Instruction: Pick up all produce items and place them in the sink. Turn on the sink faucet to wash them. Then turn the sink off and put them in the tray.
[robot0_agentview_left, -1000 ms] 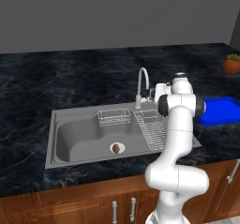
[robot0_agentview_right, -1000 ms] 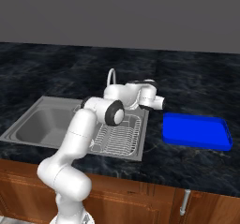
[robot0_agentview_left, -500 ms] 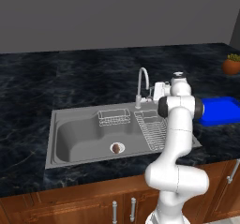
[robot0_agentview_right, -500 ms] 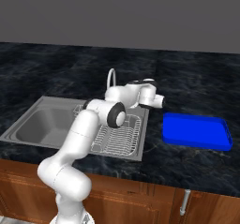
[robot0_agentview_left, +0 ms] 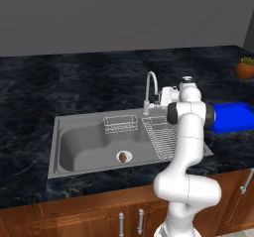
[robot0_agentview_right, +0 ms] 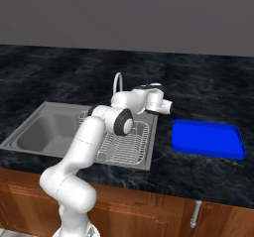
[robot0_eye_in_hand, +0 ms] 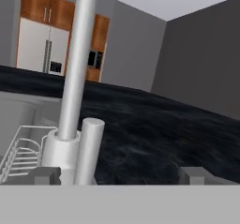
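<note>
The black marbled counter (robot0_agentview_left: 74,87) runs across the scene above wooden cabinet fronts (robot0_agentview_right: 149,206). Set into it is the sink (robot0_agentview_left: 79,151), a grey steel basin with a wire basket (robot0_agentview_left: 120,124) at its back wall and a wire rack (robot0_agentview_right: 126,147) over its right part. The white arm (robot0_agentview_left: 186,147) rises in front of the sink's right end and bends toward the back of the rack. The tray (robot0_agentview_right: 208,139), bright blue, lies flat on the counter just right of the sink, apart from it. The sink faucet (robot0_agentview_left: 150,89) stands upright behind the basin, between basket and rack; in the hand view its stem (robot0_eye_in_hand: 77,63) rises close ahead with the side lever (robot0_eye_in_hand: 89,148) just right of its base. The gripper (robot0_eye_in_hand: 122,175) sits right at the faucet base with its 2 fingertips (robot0_eye_in_hand: 47,175) spread wide, the lever between them, nearer the left tip, untouched. 1 produce item (robot0_agentview_left: 122,156), a small brown lump, rests on the drain in the basin.
</note>
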Tool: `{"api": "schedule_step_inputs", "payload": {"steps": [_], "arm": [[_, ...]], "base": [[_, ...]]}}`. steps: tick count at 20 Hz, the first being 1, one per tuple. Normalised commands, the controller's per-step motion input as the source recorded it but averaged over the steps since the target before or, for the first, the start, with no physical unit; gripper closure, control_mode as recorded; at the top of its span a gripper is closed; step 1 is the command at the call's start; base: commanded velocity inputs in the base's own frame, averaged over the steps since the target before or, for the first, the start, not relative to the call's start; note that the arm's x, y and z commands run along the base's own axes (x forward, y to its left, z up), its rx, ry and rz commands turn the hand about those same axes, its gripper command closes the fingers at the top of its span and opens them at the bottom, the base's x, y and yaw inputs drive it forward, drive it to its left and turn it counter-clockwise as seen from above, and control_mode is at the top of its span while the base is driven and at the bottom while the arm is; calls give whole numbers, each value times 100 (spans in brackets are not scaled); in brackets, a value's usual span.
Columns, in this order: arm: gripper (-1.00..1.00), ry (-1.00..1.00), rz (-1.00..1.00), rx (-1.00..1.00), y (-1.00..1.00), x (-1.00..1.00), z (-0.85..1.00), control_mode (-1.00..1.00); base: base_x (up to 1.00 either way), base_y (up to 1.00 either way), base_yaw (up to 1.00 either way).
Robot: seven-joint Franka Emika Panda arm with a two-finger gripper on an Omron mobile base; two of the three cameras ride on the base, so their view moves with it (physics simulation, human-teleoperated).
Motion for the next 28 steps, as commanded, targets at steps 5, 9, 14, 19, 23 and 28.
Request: {"api": "schedule_step_inputs", "payload": {"steps": [5, 9, 14, 19, 23, 28], "arm": [[-100, 0, -8, 0, 24, 0, 0, -100], [100, 2, -8, 0, 20, 1, 0, -100], [100, 3, -1, 0, 0, 0, 0, -100], [100, 0, -1, 0, 0, 0, 0, -100], [100, 1, -10, 1, -17, 0, 0, -100], [100, 3, -16, 3, -26, 0, 0, -100]], "base": [[0, 0, 0], [0, 0, 0], [0, 0, 0], [0, 0, 0], [0, 0, 0], [0, 0, 0]]}}
